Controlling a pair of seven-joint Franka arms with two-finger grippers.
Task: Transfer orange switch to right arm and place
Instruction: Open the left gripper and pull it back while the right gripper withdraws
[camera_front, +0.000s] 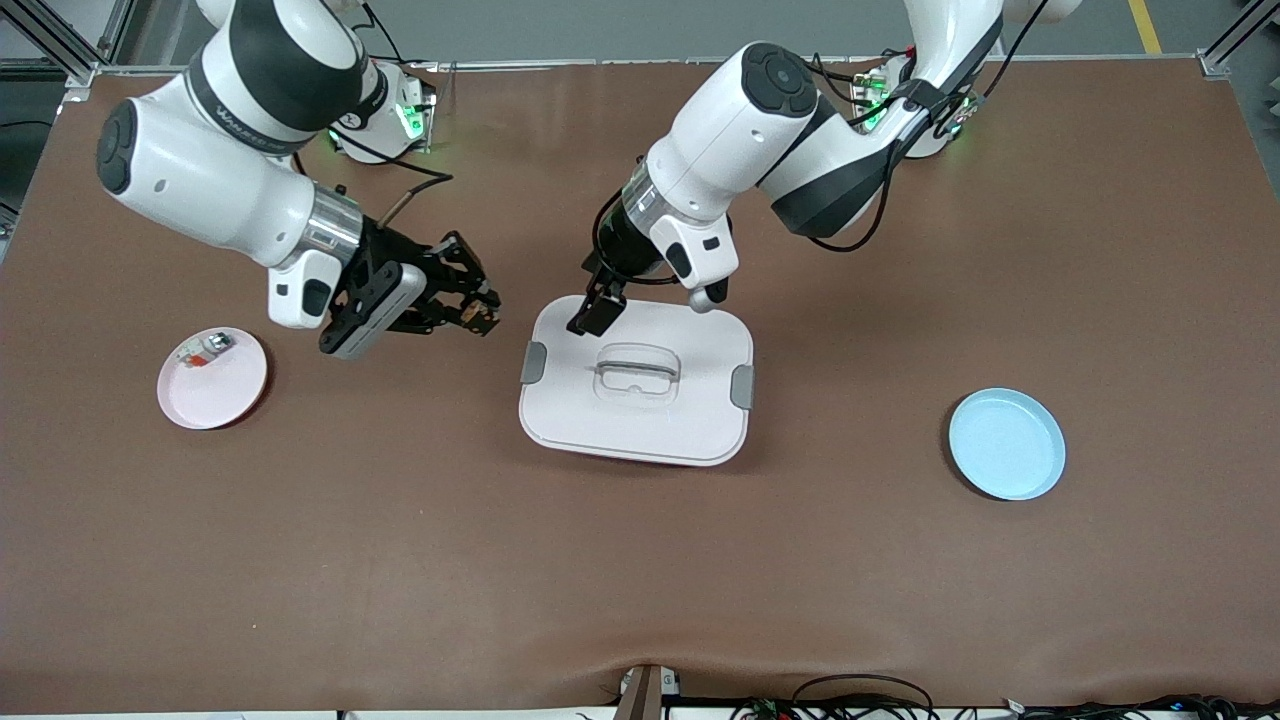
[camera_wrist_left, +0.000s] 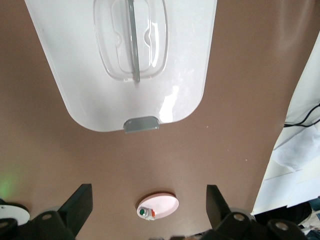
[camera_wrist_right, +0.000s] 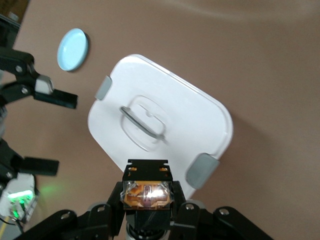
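— Nearest us?
— Blue plate (camera_front: 1007, 444), toward the left arm's end of the tabletop (camera_front: 400, 560).
— Pincers?
— Right pincer (camera_front: 487, 316) grips the orange switch (camera_wrist_right: 148, 194), beside the white lidded box (camera_front: 637, 382). Left pincer (camera_front: 592, 318) gapes over that box's edge.
— Else?
— Pink plate (camera_front: 213, 378) holding a small whitish part (camera_front: 205, 348).

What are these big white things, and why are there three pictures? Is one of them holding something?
They are two robot arms at a brown table. One picture looks down from a high camera; the other two come from cameras on the arms' wrists. The right gripper is shut on the orange switch, a tiny part, above the table between the pink plate and the white lidded box. The left gripper hangs open and empty over the box's edge. The pink plate holds a small whitish part. A blue plate sits toward the left arm's end.
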